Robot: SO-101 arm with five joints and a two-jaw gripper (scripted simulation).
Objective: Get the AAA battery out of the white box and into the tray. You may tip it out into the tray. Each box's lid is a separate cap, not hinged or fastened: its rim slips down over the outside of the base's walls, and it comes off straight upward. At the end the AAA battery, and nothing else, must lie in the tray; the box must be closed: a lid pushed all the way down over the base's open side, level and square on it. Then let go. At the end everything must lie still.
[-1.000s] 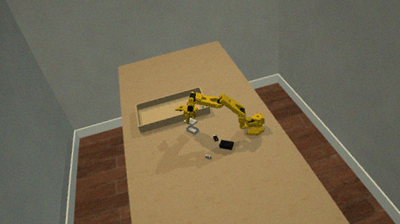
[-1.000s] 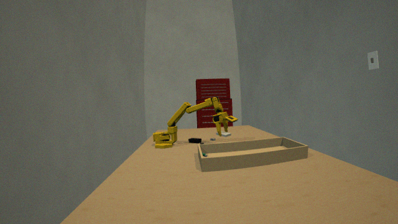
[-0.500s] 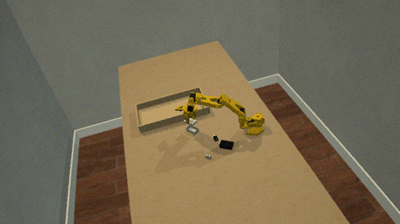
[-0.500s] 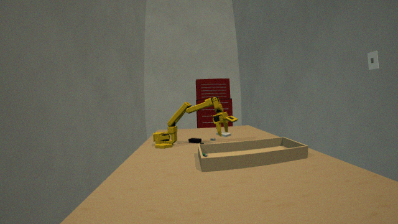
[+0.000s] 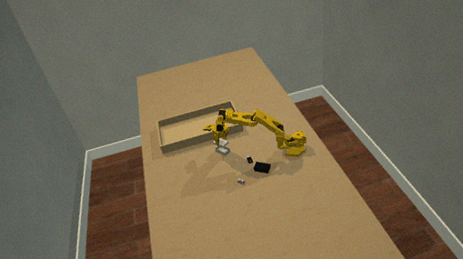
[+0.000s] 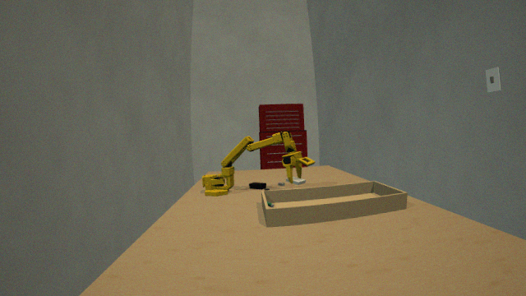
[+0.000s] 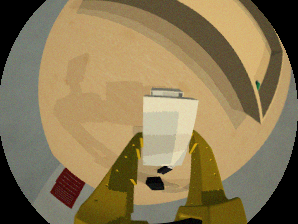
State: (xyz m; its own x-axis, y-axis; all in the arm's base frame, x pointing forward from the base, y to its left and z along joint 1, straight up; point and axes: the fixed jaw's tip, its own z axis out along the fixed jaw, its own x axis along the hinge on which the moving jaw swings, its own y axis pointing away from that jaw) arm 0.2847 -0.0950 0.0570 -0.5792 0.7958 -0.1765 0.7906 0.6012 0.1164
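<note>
My gripper [image 5: 219, 141] is shut on a white lid [image 5: 223, 142] and holds it just above the open white box base [image 5: 223, 150], which stands on the table close to the tray's near wall. In the wrist view the lid [image 7: 166, 132] fills the gap between my fingers, and an edge of the base [image 7: 166, 92] shows beyond it. A small green battery [image 6: 269, 204] lies inside the tray [image 6: 333, 201] at one end corner. It also shows in the wrist view [image 7: 257, 84].
A black box [image 5: 262, 167] lies near the arm's base [image 5: 293, 143]. A small black piece [image 5: 249, 159] and a small pale piece [image 5: 241, 181] lie on the table nearby. A red cabinet [image 6: 283, 136] stands behind the table.
</note>
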